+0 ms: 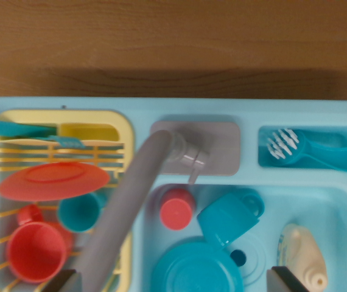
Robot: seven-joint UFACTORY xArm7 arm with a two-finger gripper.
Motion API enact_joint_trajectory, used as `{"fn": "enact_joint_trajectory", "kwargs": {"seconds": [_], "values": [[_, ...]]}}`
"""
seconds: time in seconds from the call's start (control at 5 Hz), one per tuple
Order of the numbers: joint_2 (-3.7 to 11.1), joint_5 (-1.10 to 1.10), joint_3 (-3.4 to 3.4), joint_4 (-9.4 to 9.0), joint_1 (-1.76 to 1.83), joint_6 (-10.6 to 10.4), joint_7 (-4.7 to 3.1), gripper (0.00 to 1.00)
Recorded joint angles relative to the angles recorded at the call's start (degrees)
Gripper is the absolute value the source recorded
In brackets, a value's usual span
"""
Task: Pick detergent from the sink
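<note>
The detergent (302, 254) is a cream bottle lying in the light blue sink (344, 207), at the wrist view's lower right. My gripper (173, 281) hangs above the sink and is open, with nothing between its fingers. Only its two dark fingertips (286, 278) show at the bottom edge. The right one is high above the bottle, well clear of it. The left one is over the dish rack's edge.
In the sink also lie a red cup (176, 208), a blue cup (229, 216) and a blue plate (196, 267). A grey faucet (131, 207) slants across the middle. The yellow rack (125, 131) holds a red plate and cups. A blue brush (313, 152) lies at the upper right.
</note>
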Motion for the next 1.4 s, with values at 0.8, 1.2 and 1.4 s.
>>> {"fn": "enact_joint_trajectory", "kwargs": {"seconds": [0.8,1.2,1.4], "values": [[1.56,0.42,-1.01,-4.0,-0.84,-4.98,-2.53,0.0],[2.4,0.65,-1.56,-6.14,-1.29,-7.64,-3.88,0.0],[3.25,0.88,-2.11,-8.31,-1.75,-10.35,-5.26,0.0]]}}
